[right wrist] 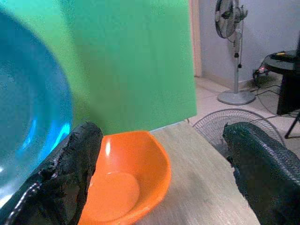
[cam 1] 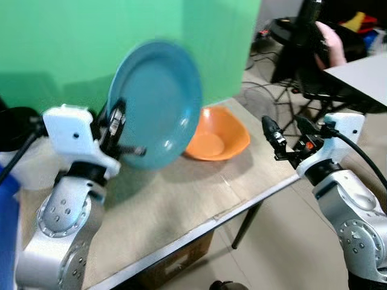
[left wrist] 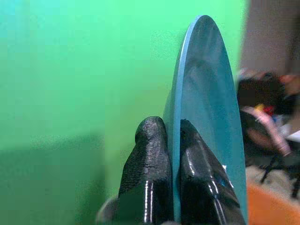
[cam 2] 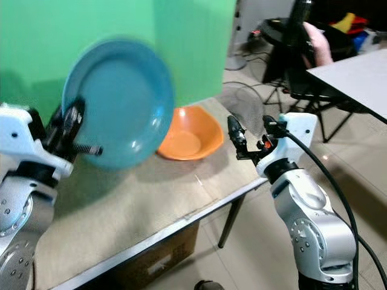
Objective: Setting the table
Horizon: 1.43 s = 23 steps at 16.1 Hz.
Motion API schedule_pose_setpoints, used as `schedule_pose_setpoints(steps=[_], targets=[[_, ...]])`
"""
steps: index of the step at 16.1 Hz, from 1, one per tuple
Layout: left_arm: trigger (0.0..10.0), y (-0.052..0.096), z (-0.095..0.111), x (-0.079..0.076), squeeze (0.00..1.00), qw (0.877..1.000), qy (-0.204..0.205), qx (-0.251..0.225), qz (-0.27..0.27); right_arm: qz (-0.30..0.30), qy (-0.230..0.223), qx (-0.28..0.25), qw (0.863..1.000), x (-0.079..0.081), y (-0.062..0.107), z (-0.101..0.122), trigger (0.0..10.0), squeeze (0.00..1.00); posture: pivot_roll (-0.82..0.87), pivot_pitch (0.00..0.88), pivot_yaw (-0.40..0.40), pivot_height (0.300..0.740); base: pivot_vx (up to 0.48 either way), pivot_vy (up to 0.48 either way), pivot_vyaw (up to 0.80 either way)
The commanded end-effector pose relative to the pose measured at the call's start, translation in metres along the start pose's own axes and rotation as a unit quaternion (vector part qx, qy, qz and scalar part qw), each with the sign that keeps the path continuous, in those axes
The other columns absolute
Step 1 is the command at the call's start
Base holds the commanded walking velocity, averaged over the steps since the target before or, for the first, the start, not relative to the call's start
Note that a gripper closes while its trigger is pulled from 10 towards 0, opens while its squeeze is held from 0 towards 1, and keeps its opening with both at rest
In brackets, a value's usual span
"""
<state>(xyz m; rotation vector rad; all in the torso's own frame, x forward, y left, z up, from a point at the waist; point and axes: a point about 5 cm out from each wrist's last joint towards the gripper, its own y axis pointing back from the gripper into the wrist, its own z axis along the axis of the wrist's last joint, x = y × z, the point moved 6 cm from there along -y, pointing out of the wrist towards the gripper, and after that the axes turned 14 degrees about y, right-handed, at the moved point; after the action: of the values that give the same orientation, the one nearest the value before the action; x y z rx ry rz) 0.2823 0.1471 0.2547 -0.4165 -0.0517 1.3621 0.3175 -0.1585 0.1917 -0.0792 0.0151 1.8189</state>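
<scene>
Blue plate [cam 1: 158,103] is standing on edge, gripped by the left hand [cam 1: 116,130] above the bench [cam 1: 181,193], while the right hand [cam 1: 289,134], at three o'clock of the orange bowl [cam 1: 216,136], is hovering spread and empty.

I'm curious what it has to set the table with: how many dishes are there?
2: a blue plate held upright above the table by the left gripper, and an orange bowl on the table behind it.

A flat green backdrop panel [cam 1: 72,42] is standing behind the beige-topped table [cam 1: 181,199]. Pale tiled floor [cam 1: 290,241] is showing beyond it. A white pedestal fan [right wrist: 232,47] is standing by the grey wall [right wrist: 262,28]; a grey-topped side table [cam 1: 363,75] is sitting at right.
</scene>
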Motion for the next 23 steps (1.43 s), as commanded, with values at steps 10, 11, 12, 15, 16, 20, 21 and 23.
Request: schedule_pose_setpoints(steps=[10,11,12,15,16,20,21,23], targets=[[10.0,-0.010,0.008,0.004,0.00,0.999,-0.004,-0.034,0.018,-0.019,0.033,-0.030,0.999,0.003,0.004,0.010,10.0,0.00,-0.08,0.000,0.029,0.740,0.000,-0.178,-0.36],[10.0,-0.011,0.006,0.005,0.00,0.999,-0.004,-0.032,0.018,-0.019,0.035,-0.031,0.999,0.004,0.003,0.010,10.0,0.00,-0.08,0.000,0.029,0.740,0.000,-0.480,0.00],[10.0,-0.011,0.006,0.005,0.00,0.999,-0.005,-0.032,0.018,-0.019,0.037,-0.032,0.999,0.004,0.003,0.010,10.0,0.00,-0.09,0.000,0.030,0.740,0.000,-0.480,0.00],[10.0,-0.013,0.006,0.004,0.00,0.999,-0.008,-0.034,0.016,-0.021,0.035,-0.035,0.999,0.005,0.002,0.010,10.0,0.00,-0.09,0.000,0.034,0.740,0.000,-0.480,0.00],[10.0,-0.014,0.006,0.004,0.00,0.999,-0.009,-0.035,0.014,-0.023,0.033,-0.035,0.999,0.005,0.003,0.010,10.0,0.00,-0.09,0.000,0.034,0.740,0.000,-0.480,0.00],[10.0,-0.016,0.003,0.002,0.00,0.999,-0.013,-0.031,0.006,-0.035,0.031,-0.029,0.998,0.002,0.004,0.005,10.0,0.00,-0.09,0.000,0.045,0.740,0.000,-0.480,-0.20],[10.0,-0.017,0.001,0.001,0.00,1.000,-0.012,-0.029,0.000,-0.042,0.029,-0.027,0.998,0.001,0.005,0.003,10.0,0.00,-0.10,0.000,0.049,0.740,0.000,-0.480,-0.79],[10.0,-0.020,-0.001,-0.001,0.00,1.000,-0.015,-0.026,-0.006,-0.048,0.028,-0.025,0.998,0.000,0.007,0.000,10.0,0.00,-0.11,0.000,0.058,0.740,0.000,-0.450,-0.79]])
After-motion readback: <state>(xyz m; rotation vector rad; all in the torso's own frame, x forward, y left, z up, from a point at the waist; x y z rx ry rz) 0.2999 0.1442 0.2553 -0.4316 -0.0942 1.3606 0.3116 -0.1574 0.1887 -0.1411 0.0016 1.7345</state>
